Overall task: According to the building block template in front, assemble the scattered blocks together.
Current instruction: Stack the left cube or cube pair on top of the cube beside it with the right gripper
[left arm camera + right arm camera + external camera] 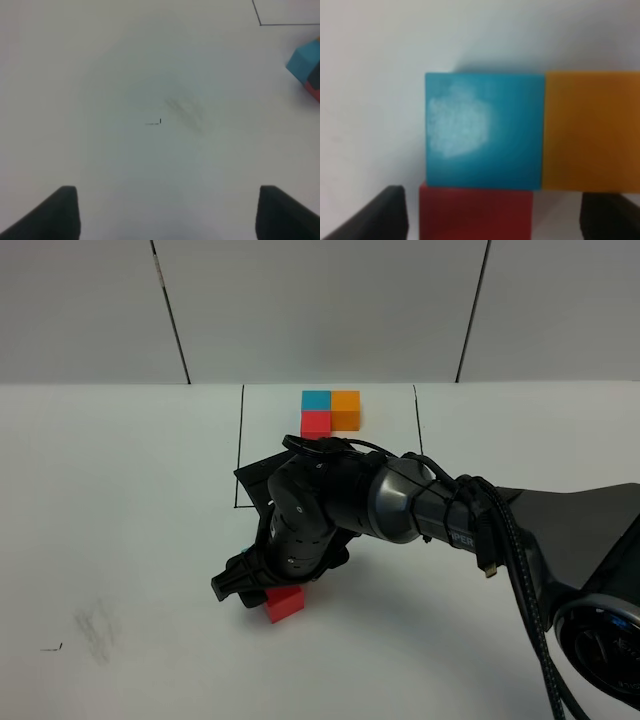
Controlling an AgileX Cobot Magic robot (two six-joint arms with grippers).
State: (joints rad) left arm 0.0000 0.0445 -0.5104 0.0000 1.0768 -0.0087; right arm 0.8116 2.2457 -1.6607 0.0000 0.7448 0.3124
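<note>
The building block template (pixel 330 411), an L of blue, orange and red cubes, lies at the back inside a thin black-line rectangle (pixel 240 450). My right gripper (pixel 258 592) reaches across to the left and hangs low over the scattered blocks. The red block (pixel 286 605) and a bit of the blue block show under it there. In the right wrist view, the blue block (pixel 484 130) and the orange block (pixel 592 131) touch side by side. The red block (pixel 476 212) sits against the blue one, between the spread fingers of my right gripper (pixel 490 220). My left gripper (pixel 167 215) is open over bare table.
A grey smudge (pixel 95 630) and a small black mark (pixel 50 647) lie on the white table at the front left. The right arm and its cables (pixel 480 520) cover the middle right. The blue block (pixel 304 62) shows at the edge of the left wrist view.
</note>
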